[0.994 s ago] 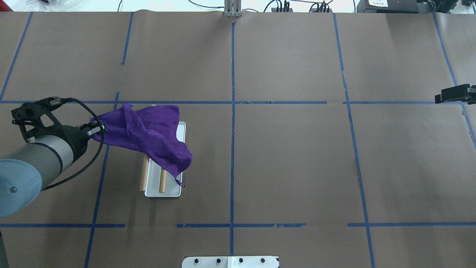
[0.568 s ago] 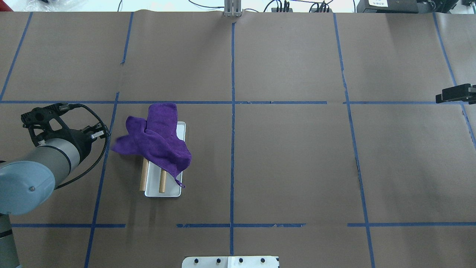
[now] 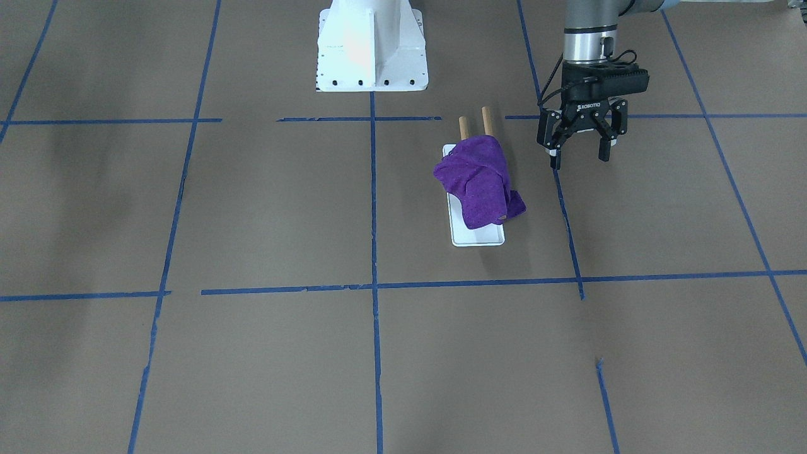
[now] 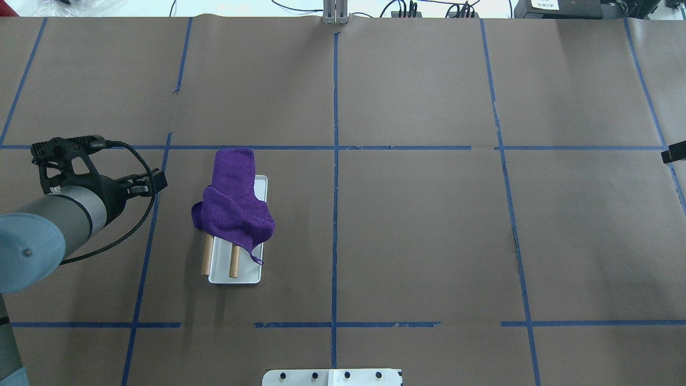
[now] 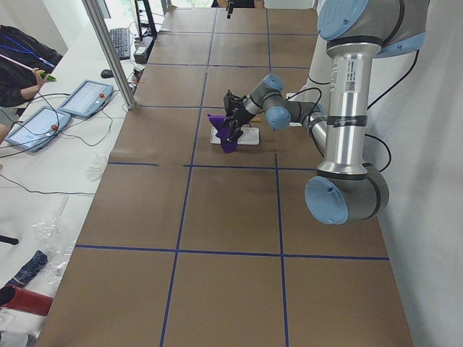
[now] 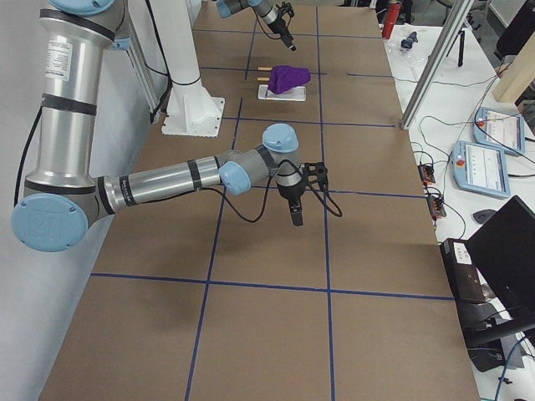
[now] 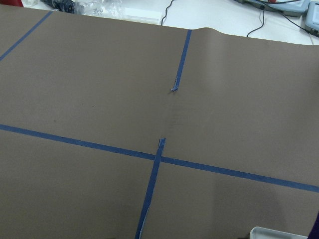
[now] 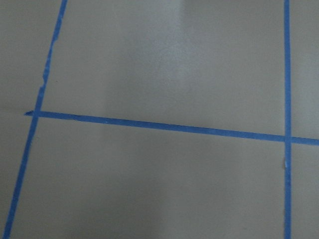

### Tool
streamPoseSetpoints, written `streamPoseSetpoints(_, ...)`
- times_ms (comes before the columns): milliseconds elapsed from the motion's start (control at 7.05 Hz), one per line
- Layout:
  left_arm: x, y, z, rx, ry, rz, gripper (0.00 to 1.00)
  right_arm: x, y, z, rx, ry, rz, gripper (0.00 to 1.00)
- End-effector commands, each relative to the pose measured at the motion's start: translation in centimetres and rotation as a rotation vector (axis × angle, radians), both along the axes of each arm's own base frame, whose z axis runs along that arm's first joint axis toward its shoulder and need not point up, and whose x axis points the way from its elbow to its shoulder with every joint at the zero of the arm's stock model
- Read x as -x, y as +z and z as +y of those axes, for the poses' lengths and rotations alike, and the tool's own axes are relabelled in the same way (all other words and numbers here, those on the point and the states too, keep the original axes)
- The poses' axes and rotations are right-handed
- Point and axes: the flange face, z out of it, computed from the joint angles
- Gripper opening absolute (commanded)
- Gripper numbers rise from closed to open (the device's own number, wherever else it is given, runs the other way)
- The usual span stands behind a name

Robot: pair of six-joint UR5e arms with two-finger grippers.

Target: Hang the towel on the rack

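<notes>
The purple towel point(image 3: 479, 180) lies draped over the two brown dowel rods point(image 3: 487, 120) of the rack, with its white base point(image 3: 479, 236) showing beneath. In the overhead view the towel point(image 4: 233, 203) covers the far part of the rods point(image 4: 234, 262), and one end hangs past the base. My left gripper point(image 3: 579, 157) is open and empty, apart from the towel on the rack's outer side, and also shows in the overhead view point(image 4: 147, 185). My right gripper point(image 6: 297, 217) hovers far off over the table; it is empty, but I cannot tell whether it is open or closed.
The white bolted robot pedestal point(image 3: 372, 47) stands behind the rack. Blue tape lines cross the brown paper table. The left wrist view shows only a corner of the rack base point(image 7: 279, 233). An operator and tablets are beyond the table's far edge in the exterior left view.
My left gripper has let go of the towel. The towel's freed end has dropped and settled over the rods. The right gripper slid toward the overhead view's right edge.
</notes>
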Motion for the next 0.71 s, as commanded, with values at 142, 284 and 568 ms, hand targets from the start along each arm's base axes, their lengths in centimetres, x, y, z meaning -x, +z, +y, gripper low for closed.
streamPoseSetpoints(142,5.6,0.8,-3.6,-0.023,0.173,-0.106,1.00,-8.6,10.6,0.6,-0.013,-0.165,0.007,1.00)
streamPoseSetpoints(284,7.9,1.9,-5.4,-0.038,0.237,-0.165,1.00,-9.6,12.8,0.8,0.005,-0.175,-0.004,1.00)
streamPoseSetpoints(568,14.5,6.3,-10.3,-0.066,0.365,-0.332,1.00,-9.3,13.1,-0.3,0.014,-0.166,0.007,1.00)
